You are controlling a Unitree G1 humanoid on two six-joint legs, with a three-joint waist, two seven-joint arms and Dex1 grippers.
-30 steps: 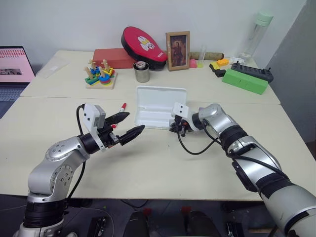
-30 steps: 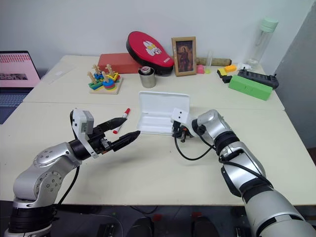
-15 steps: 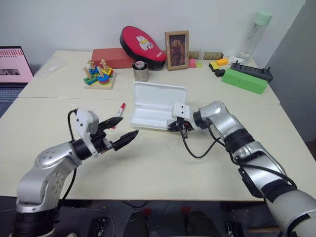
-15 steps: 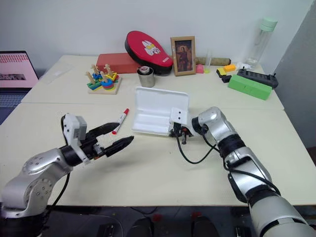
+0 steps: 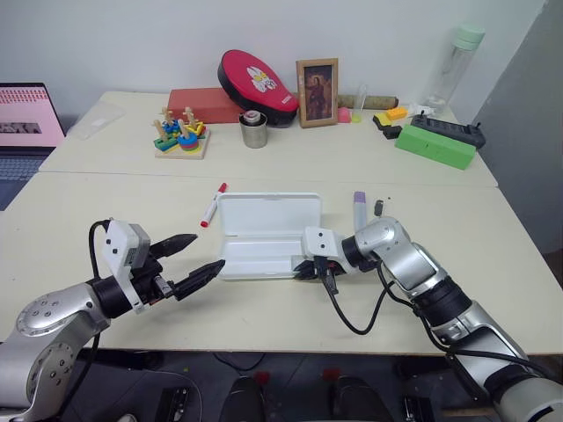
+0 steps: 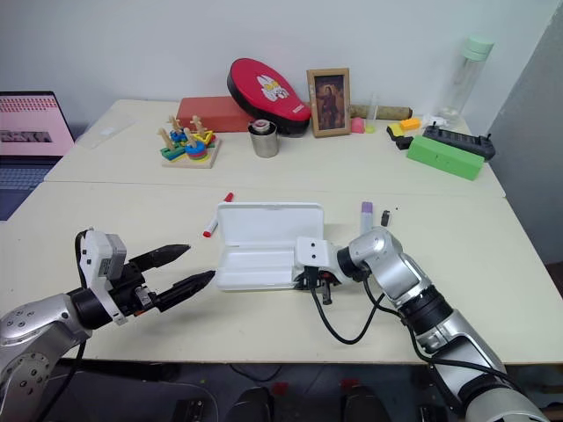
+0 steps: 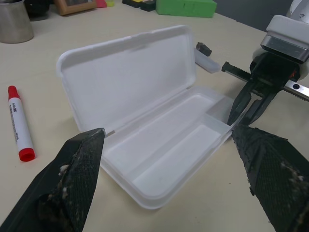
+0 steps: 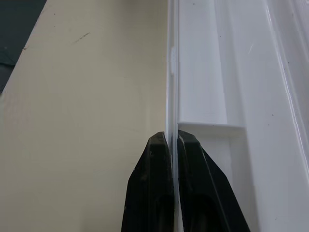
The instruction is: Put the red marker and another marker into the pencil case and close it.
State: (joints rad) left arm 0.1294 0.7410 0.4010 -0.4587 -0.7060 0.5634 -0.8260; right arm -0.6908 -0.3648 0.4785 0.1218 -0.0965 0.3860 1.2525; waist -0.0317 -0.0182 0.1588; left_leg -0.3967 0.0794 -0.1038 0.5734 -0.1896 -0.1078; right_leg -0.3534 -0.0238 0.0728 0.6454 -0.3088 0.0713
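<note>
Pencil case (image 5: 264,230) is lying open on the surface (image 5: 264,299), with its lid standing up. Right gripper (image 5: 305,269) is pinching the case's front wall at its right end, jaws closed on it. Left gripper (image 5: 195,259) is hanging just left of the case, jaws wide open and holding nothing. Red marker (image 5: 212,205) is lying behind the case's left corner. Purple marker (image 5: 359,209) is lying right of the case.

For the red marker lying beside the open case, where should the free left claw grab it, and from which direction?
Probably mid-barrel, from above. The red marker lies flat on the table, apart from the pencil case, so only its upper side is free; claw fingers should straddle the slim white barrel crosswise. The left claw is open and nearest, while the right claw is shut on the case rim.
</note>
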